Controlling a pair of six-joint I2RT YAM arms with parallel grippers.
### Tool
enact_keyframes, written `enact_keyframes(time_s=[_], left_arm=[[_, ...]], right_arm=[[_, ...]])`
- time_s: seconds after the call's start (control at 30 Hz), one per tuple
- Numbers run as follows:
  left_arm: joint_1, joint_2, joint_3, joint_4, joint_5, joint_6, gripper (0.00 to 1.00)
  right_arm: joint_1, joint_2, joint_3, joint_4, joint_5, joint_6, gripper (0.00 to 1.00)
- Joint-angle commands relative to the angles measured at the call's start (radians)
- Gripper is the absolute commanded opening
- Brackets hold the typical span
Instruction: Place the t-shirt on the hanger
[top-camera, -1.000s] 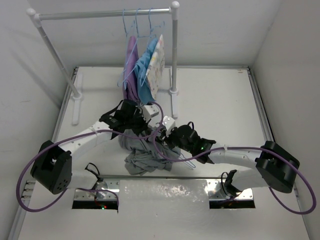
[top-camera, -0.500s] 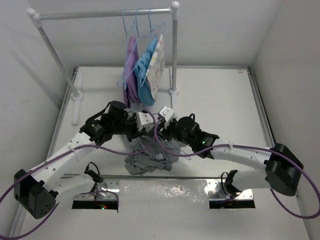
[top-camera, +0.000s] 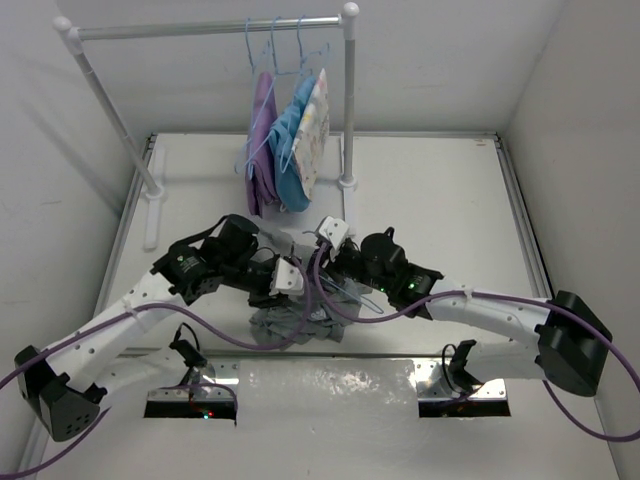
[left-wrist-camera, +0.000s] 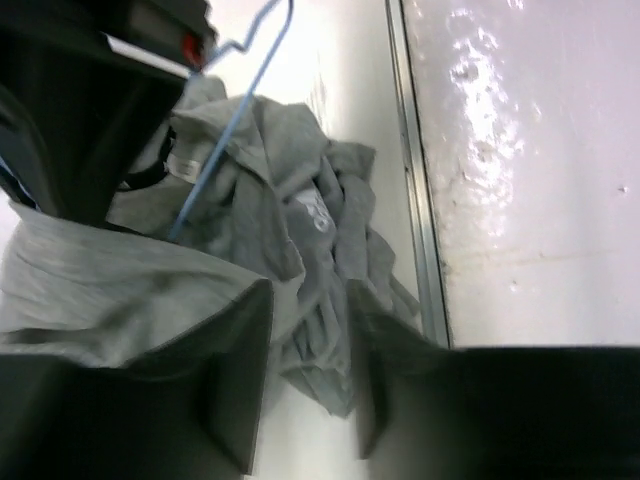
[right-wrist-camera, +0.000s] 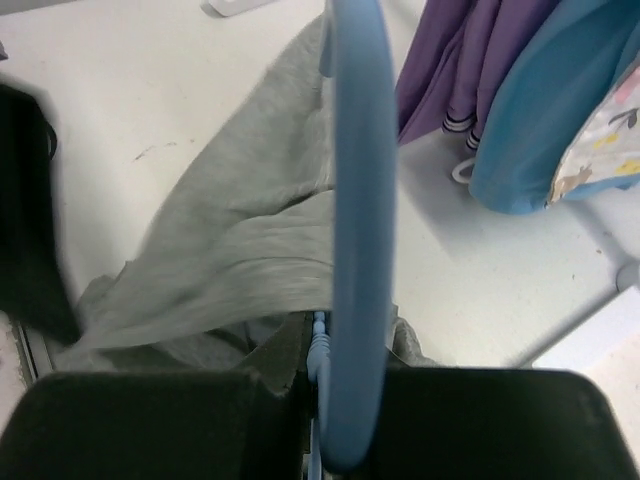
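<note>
The grey t-shirt (top-camera: 290, 322) lies crumpled on the white table between the two arms. My right gripper (top-camera: 330, 255) is shut on the hook of the light-blue hanger (top-camera: 360, 295), whose frame slants down to the right of the shirt. In the right wrist view the hook (right-wrist-camera: 360, 200) runs straight up between the closed fingers, with grey cloth (right-wrist-camera: 230, 250) to its left. My left gripper (top-camera: 292, 280) is high over the shirt's top. In the left wrist view its jaws (left-wrist-camera: 310, 380) stand apart; shirt cloth (left-wrist-camera: 300, 200) drapes over the left finger, and a hanger wire (left-wrist-camera: 225, 130) crosses the cloth.
A white clothes rack (top-camera: 347, 100) stands at the back, holding purple (top-camera: 262, 140), blue (top-camera: 290, 140) and patterned white (top-camera: 315, 125) garments on identical hangers. The purple (right-wrist-camera: 460, 60) and blue (right-wrist-camera: 550, 120) garments hang close ahead of my right gripper. A metal strip (top-camera: 330, 355) runs just in front of the shirt.
My left gripper has moved away from the rack, toward the near edge and up over the shirt pile. My right gripper has shifted slightly back with the hanger.
</note>
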Motion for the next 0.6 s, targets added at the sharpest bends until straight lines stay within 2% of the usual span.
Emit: enact_keyframes(time_s=[0.0,0.03,0.07,0.1,0.17,0.2,0.33,0.4,0.47,0.57], left_arm=[[-0.009,-0.042,0.028,-0.118,-0.038,0.135,0.35],[-0.009,-0.053,0.040,-0.117,-0.064,0.134,0.45],[-0.009,-0.079,0.048,-0.112,-0.122,0.125,0.48],[-0.009,-0.090,0.057,-0.103,-0.153,0.108,0.56],[-0.008,-0.099,0.097,-0.110,-0.252,0.097,0.61],[-0.008,-0.100,0.112,-0.106,-0.295,0.096,0.67],[-0.003,-0.105,0.103,0.010,-0.621,0.097,0.79],[-0.003,-0.091,0.103,0.081,-0.652,0.120,0.87],[-0.003,-0.064,0.109,0.066,-0.571,0.186,0.92],[-0.003,-0.022,0.095,0.095,-0.524,0.237,0.94]], right_arm=[[-0.008,-0.037,-0.025,0.143,-0.059,-0.037,0.00],[-0.009,-0.037,-0.026,0.145,-0.073,-0.038,0.00],[-0.011,-0.034,-0.029,0.145,-0.084,-0.043,0.00],[-0.011,-0.032,-0.032,0.148,-0.104,-0.046,0.00],[-0.014,-0.032,-0.038,0.151,-0.141,-0.049,0.00],[-0.017,-0.032,-0.042,0.153,-0.153,-0.052,0.00],[-0.017,-0.041,-0.057,0.170,-0.202,-0.070,0.00],[-0.017,-0.044,-0.058,0.164,-0.210,-0.078,0.00],[-0.019,-0.043,-0.054,0.151,-0.219,-0.092,0.00],[-0.019,-0.040,-0.048,0.147,-0.267,-0.098,0.00]])
